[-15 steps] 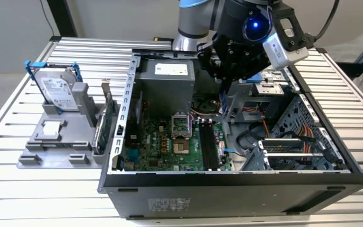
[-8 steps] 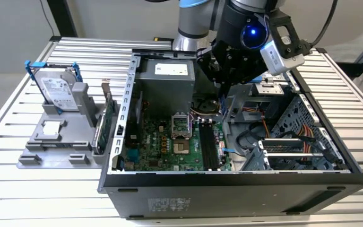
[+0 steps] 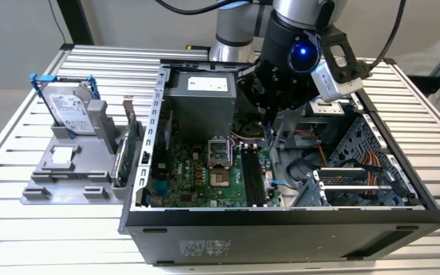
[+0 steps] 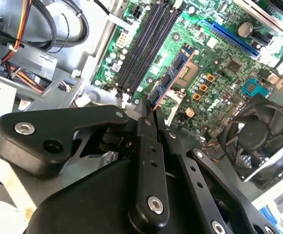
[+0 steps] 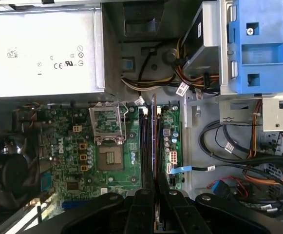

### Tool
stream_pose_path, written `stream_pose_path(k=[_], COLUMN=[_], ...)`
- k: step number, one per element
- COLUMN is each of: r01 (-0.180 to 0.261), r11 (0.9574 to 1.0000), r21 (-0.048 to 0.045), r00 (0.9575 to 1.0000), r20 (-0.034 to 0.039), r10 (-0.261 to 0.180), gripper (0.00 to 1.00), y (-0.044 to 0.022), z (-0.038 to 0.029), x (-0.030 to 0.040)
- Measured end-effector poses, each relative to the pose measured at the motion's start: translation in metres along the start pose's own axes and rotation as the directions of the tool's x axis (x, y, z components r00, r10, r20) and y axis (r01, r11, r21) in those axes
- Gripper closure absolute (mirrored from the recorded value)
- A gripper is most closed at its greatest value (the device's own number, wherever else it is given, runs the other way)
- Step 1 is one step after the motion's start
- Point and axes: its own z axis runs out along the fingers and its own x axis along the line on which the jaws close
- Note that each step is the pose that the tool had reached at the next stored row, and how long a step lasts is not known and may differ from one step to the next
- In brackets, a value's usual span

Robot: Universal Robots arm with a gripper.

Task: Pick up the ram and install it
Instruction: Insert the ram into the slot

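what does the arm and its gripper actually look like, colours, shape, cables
The silver-grey tubular arm ends in a glossy black wrist housing with a glowing blue light, a pale grey camera block on its side and black cables looping off the top. The matte black gripper is built of flat linkage bars joined by silver screws and pins, tapering to narrow fingers.

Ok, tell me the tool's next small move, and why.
Probably ease straight down a little, watching alignment: the tool grips the ram edge-on, running parallel to the black memory slots and seemingly hovering well above them, not yet seated.
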Motion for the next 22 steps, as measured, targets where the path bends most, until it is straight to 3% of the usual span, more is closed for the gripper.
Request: stream_pose_path(k=[22], r01=[-0.014], r11=[0.9999], r21=[0.0006], r00=[0.9999], r20=[0.0011], r10=[0.014], gripper=[1.00], y=[-0.0015], z=[0.0367], x=[-0.0017])
